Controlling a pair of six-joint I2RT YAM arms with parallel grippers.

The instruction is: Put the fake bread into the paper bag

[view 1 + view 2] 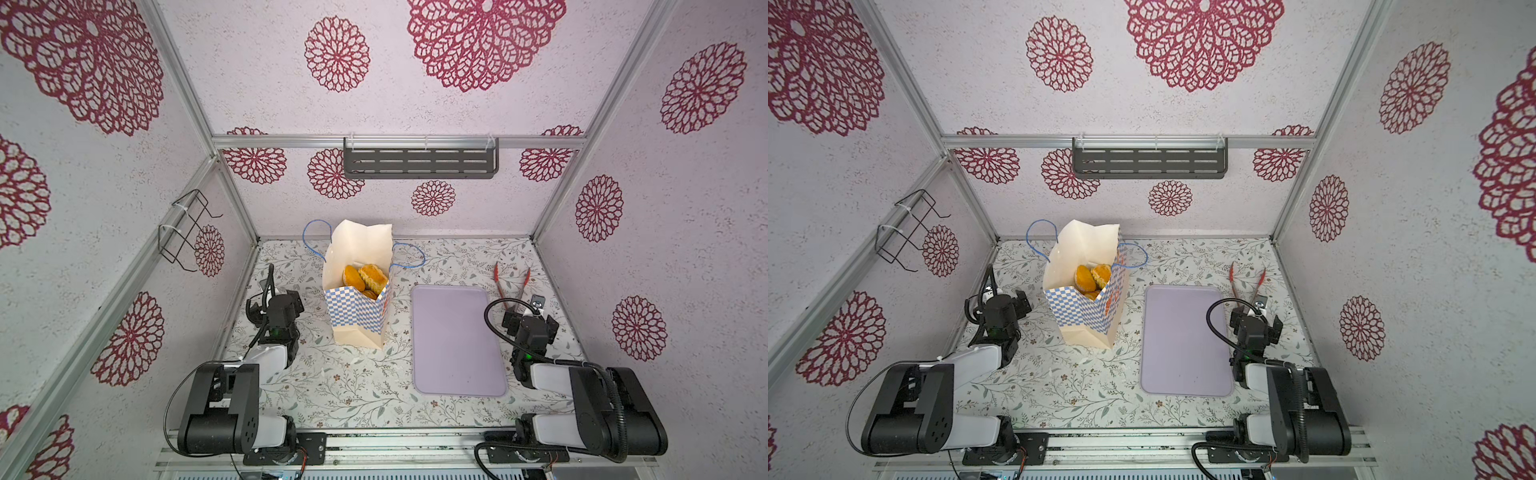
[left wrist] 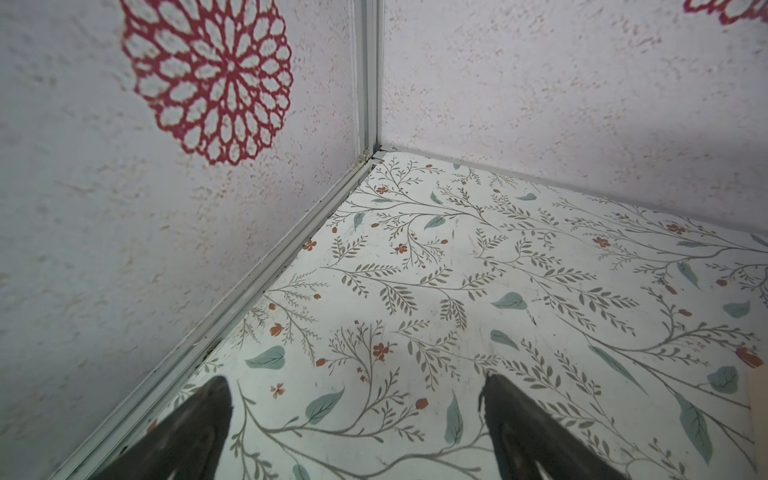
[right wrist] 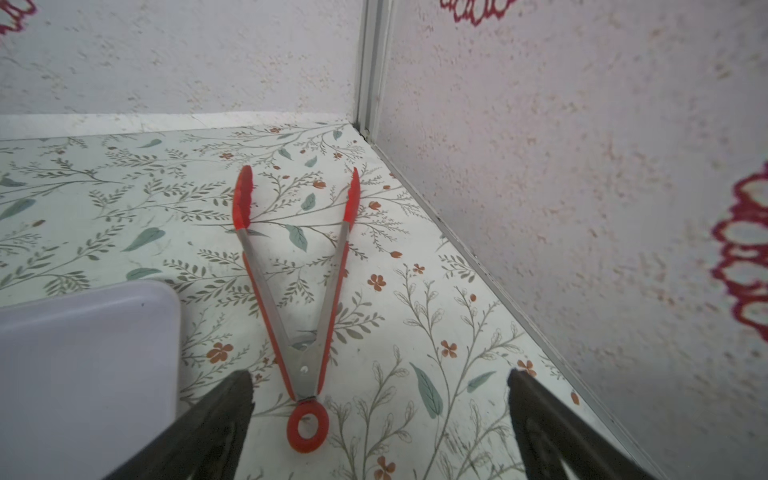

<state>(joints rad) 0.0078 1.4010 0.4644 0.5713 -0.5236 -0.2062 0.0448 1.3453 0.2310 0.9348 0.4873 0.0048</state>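
Your left hand (image 2: pixel 353 384) and right hand (image 3: pixel 380 376) both stand wide and hold nothing, low over the counter (image 1: pixel 353 395). The tray (image 1: pixel 457 345) lies near the right hand. The bag (image 1: pixel 357 316) stands upright beside the tray, the bread (image 1: pixel 359 276) inside it. The tongs (image 3: pixel 299 299) lie before the right hand.

The left black-and-white jointed arm (image 1: pixel 232 409) is folded on the left side, with its forearm directed away from the base. The left black two-finger gripper (image 2: pixel 355 380) is seen with the jaws spread wide. The right black-and-white jointed arm (image 1: pixel 598 415) is folded likewise, and the right black two-finger gripper (image 3: pixel 380 374) is also spread wide apart.
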